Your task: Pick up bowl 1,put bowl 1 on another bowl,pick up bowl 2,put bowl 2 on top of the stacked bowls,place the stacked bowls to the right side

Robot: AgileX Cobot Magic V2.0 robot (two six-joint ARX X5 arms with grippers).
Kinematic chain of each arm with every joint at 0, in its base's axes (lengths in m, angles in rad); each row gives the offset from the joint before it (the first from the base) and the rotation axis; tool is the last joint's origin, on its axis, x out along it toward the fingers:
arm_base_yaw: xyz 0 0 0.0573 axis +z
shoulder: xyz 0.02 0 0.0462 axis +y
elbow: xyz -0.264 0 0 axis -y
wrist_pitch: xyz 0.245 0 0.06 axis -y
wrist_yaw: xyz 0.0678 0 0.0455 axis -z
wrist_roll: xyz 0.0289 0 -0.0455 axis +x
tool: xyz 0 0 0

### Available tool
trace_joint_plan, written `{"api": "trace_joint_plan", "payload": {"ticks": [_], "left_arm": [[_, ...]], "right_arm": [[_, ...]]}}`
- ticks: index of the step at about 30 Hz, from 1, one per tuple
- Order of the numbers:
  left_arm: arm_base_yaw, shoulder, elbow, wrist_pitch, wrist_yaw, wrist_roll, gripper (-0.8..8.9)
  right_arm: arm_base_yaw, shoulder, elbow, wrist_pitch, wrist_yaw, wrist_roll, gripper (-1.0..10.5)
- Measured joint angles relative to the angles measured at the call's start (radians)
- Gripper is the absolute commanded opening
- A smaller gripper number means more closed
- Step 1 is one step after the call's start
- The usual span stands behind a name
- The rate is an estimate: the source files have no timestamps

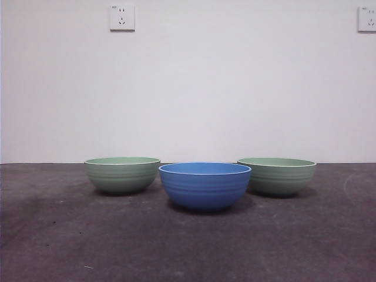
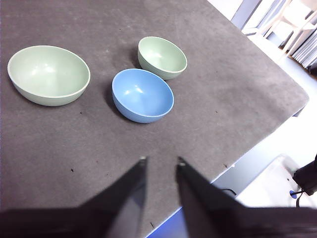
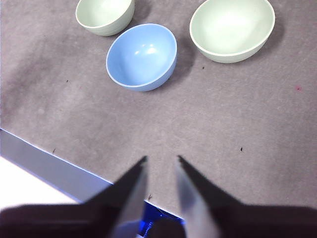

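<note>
Three bowls stand apart on the dark counter, none stacked: the blue bowl in the middle and nearest the front camera, a green bowl behind it on one side and a second green bowl behind it on the other. The left tool hangs above bare counter, well short of the bowls, its jaws a narrow gap apart and holding nothing; from its wrist camera the blue bowl is the nearest to it, with one green bowl and the other farther off. The right tool hangs likewise over bare counter, jaws slightly parted and empty, with the blue bowl closest and the green ones beyond, the latter cut off by the picture's edge. Neither tool shows in the front view. All bowl interiors look empty. Two wall sockets sit high on the white wall.
</note>
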Motion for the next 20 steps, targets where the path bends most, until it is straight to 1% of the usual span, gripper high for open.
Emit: {"api": "trace_joint_plan", "payload": {"ticks": [1, 2, 4, 16, 20], "left_arm": [[0.000, 0.005, 0.006, -0.005, -0.005, -0.003, 5.97], [0.000, 0.010, 0.010, -0.006, -0.010, -0.006, 5.96], [0.000, 0.018, 0.014, -0.010, -0.013, -0.008, 5.96], [0.000, 0.043, 0.015, -0.021, -0.020, -0.011, 5.96], [0.000, 0.043, 0.015, -0.021, -0.039, -0.011, 5.96]], "right_arm": [[0.000, 0.000, 0.000, 0.000, 0.000, 0.000, 4.2], [0.000, 0.000, 0.000, 0.000, 0.000, 0.002, 4.7], [0.000, 0.003, 0.000, 0.000, 0.000, 0.006, 5.1], [0.000, 0.061, 0.000, 0.002, 0.000, 0.036, 5.1], [0.000, 0.098, 0.000, 0.043, 0.003, 0.062, 5.0]]}}
